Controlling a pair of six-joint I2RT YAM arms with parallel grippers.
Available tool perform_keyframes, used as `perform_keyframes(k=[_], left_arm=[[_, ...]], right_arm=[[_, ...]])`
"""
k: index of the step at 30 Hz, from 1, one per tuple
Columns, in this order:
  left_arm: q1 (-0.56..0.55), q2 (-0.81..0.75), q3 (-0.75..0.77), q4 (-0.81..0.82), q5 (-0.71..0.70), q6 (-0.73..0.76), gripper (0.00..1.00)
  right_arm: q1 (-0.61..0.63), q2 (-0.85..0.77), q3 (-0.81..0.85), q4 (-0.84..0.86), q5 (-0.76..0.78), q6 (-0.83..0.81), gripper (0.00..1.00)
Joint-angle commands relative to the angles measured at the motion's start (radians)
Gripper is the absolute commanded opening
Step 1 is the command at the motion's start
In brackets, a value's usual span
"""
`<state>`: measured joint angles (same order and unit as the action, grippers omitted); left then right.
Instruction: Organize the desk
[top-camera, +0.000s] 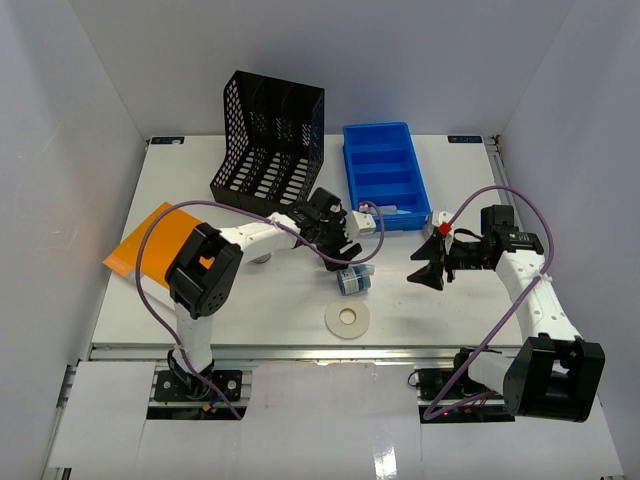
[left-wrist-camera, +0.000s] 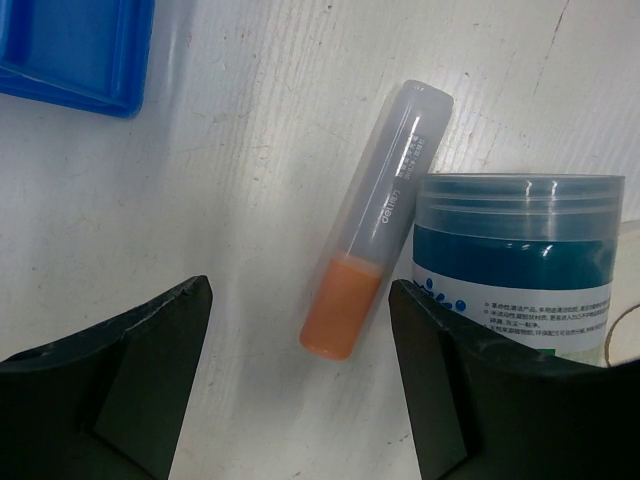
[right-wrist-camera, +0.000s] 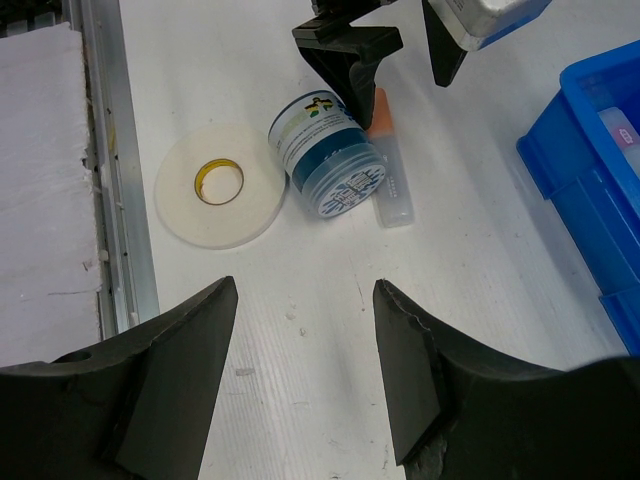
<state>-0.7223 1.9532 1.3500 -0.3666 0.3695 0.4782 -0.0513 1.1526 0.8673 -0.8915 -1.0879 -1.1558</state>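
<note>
The large white rectangular tabletop (top-camera: 260, 300) with metal-railed edges spans the top view and carries everything. At its left edge lies a flat orange sheet (top-camera: 145, 250), and a black mesh file rack (top-camera: 268, 140) stands toward the back. The left pincer (left-wrist-camera: 298, 300) is spread wide and empty, its fingers on either side of the orange end of a translucent-capped glue stick (left-wrist-camera: 385, 220), which lies just beside a round clear jar with blue contents (left-wrist-camera: 520, 250). A white tape roll (right-wrist-camera: 220, 185) lies near the jar. A blue plastic compartment tray (top-camera: 385, 172) sits behind. The right pincer (right-wrist-camera: 305, 300) hangs wide, holding nothing.
</note>
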Motion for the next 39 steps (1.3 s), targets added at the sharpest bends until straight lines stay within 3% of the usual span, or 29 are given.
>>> perform_keyframes(k=[1, 9, 14, 27, 39], left_arm=[[0.001, 0.011, 0.009, -0.003, 0.037, 0.000, 0.81], [-0.008, 0.048, 0.012, -0.008, 0.027, 0.014, 0.80], [-0.011, 0.074, 0.027, -0.009, -0.008, 0.008, 0.73], [-0.012, 0.078, 0.045, 0.002, -0.070, -0.012, 0.37], [-0.011, -0.123, 0.009, 0.006, -0.107, 0.008, 0.14]], right_arm=[[-0.005, 0.005, -0.004, -0.023, -0.037, -0.010, 0.64], [-0.007, 0.015, -0.002, -0.029, -0.040, -0.016, 0.64], [-0.007, 0.014, 0.000, -0.030, -0.038, -0.018, 0.64], [-0.025, 0.009, 0.002, -0.046, -0.046, -0.034, 0.64], [-0.065, 0.011, 0.010, -0.086, -0.065, -0.068, 0.64]])
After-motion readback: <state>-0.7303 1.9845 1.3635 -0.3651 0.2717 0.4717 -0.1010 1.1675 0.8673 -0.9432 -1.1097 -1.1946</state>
